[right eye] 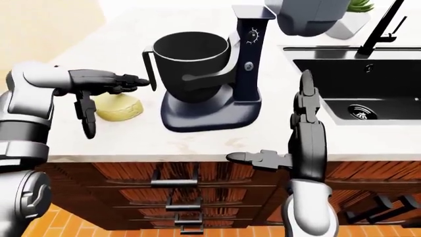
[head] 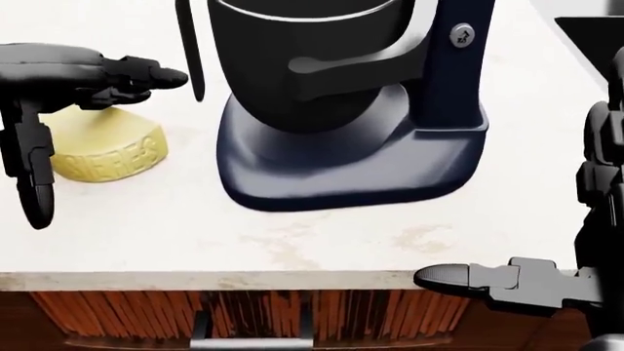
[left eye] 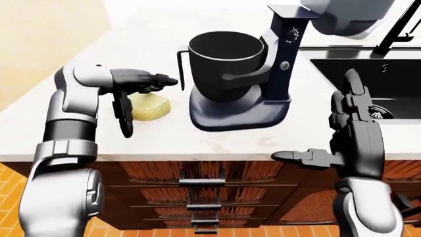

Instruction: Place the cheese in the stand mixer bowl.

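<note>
The left hand (left eye: pixel 134 91) is hovering over the cheese wedge (head: pixel 102 155) with its fingers spread and holding nothing, so the reaching step is in hand and the grasp is not yet made. The cheese is lying on the pale countertop (head: pixel 322 241), just left of the stand mixer (left eye: pixel 263 84) base in the head view. Its long axis is running roughly left to right, with the lettered rind facing the bottom of that view. Next, I judge, the hand is needing to lower and close round the wedge, then lift it above the mixer bowl (left eye: pixel 225 54) rim (which is standing high). The right hand (left eye: pixel 342 148) is waiting open and empty near the counter edge
</note>
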`<state>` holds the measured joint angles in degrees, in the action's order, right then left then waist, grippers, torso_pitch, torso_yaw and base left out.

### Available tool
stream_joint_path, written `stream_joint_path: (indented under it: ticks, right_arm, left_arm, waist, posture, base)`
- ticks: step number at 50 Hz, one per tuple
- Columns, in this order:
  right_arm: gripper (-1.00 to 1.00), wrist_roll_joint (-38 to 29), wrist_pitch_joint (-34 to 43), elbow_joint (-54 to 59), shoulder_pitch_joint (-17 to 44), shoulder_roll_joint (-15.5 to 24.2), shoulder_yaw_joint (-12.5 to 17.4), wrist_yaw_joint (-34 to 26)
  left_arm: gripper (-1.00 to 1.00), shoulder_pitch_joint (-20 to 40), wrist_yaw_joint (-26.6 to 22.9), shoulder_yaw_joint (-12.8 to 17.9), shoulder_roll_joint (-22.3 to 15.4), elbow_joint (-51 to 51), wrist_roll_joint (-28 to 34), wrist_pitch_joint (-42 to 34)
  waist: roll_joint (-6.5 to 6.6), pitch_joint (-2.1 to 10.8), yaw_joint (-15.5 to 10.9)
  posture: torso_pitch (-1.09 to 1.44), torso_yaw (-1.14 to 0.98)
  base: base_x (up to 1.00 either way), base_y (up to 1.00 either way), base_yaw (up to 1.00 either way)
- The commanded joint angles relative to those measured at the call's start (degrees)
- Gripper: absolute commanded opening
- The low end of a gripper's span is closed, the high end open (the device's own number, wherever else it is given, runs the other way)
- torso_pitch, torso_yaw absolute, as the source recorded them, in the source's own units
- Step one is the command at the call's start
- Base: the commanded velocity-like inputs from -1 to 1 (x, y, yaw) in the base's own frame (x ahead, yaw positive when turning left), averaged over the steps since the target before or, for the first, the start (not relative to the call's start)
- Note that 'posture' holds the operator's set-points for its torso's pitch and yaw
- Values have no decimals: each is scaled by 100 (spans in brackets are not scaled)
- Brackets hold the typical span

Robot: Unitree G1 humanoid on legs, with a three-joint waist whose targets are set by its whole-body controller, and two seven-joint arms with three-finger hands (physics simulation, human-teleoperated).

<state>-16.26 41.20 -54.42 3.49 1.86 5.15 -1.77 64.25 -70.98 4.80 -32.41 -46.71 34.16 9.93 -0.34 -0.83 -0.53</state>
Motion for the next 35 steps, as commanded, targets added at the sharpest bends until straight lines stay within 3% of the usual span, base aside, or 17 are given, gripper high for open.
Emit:
stream_joint_path:
  ticks: [1, 9, 17, 23, 31, 35]
  right_arm:
    - [100, 10, -187, -179, 88, 23, 12, 35]
    - [100, 163, -330, -184, 63, 15, 71, 59]
    - [100, 262, -488, -130, 16, 12, 81, 114]
    - [100, 353, -568, -128, -5, -7, 105, 142]
    - [100, 411, -569, -156, 5, 12, 100, 175]
    - [100, 435, -620, -137, -16, 7, 96, 195]
  left_arm:
    - [100, 179, 257, -10, -155, -135, 317, 331]
    - [100, 455, 1048, -119, -355, -885, 1074, 1224]
    - [100, 438, 1378, -189, -493, -1151, 1620, 1605]
    - [100, 506, 1418, -148, -475, -1308, 1807, 1702]
    - [100, 844, 2292, -345, -408, -1775, 2425, 2099]
    - [100, 956, 2378, -313, -335, -1832, 2494, 2002]
  waist:
    - [2, 101, -17]
    - [4, 123, 13]
    - [14, 123, 20]
    - [25, 132, 34]
    - [21, 135, 39]
    - [13, 135, 32]
  posture:
    - [0, 0]
    - [0, 0]
    - [0, 0]
    - [0, 0]
    - [0, 0]
    - [0, 0]
  base:
    - [0, 0, 0]
    - [0, 0, 0]
    - [0, 0, 0]
    - [0, 0, 0]
    - [0, 0, 0]
    - [0, 0, 0]
